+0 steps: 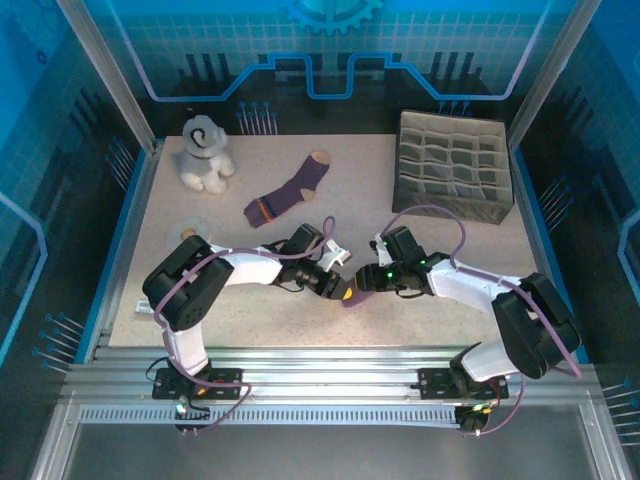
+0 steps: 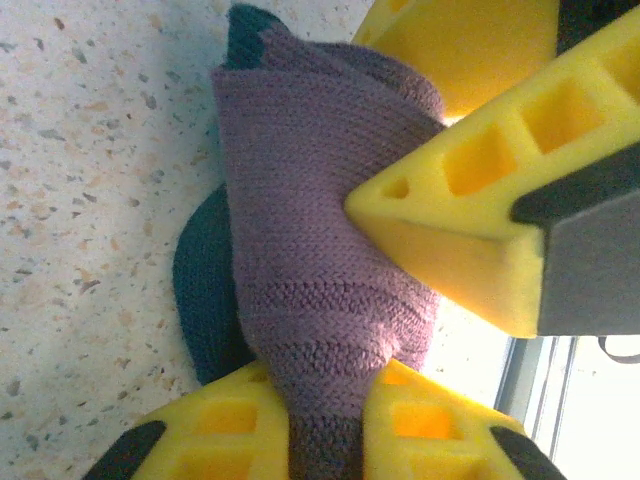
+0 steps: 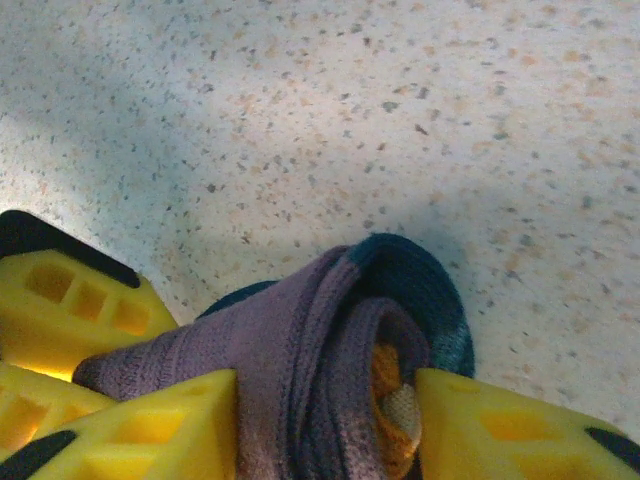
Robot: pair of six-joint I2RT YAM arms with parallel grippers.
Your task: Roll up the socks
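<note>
One purple sock [image 1: 288, 192] with a tan toe and heel and an orange-banded cuff lies flat at the middle back of the table. The other sock [image 1: 355, 296], purple with navy parts, is bunched into a roll at the front centre between both grippers. My left gripper [image 2: 325, 405] is shut on a fold of this sock [image 2: 310, 200], and one of the right gripper's yellow fingers [image 2: 470, 200] presses into it from the right. My right gripper [image 3: 325, 415] is part open around the roll [image 3: 290, 330], whose orange cuff shows inside the coil.
A grey plush toy [image 1: 205, 155] sits at the back left. A grey divided fabric organizer [image 1: 452, 165] stands at the back right. The speckled table [image 1: 250, 310] has blue walls around it and a metal rail along its near edge.
</note>
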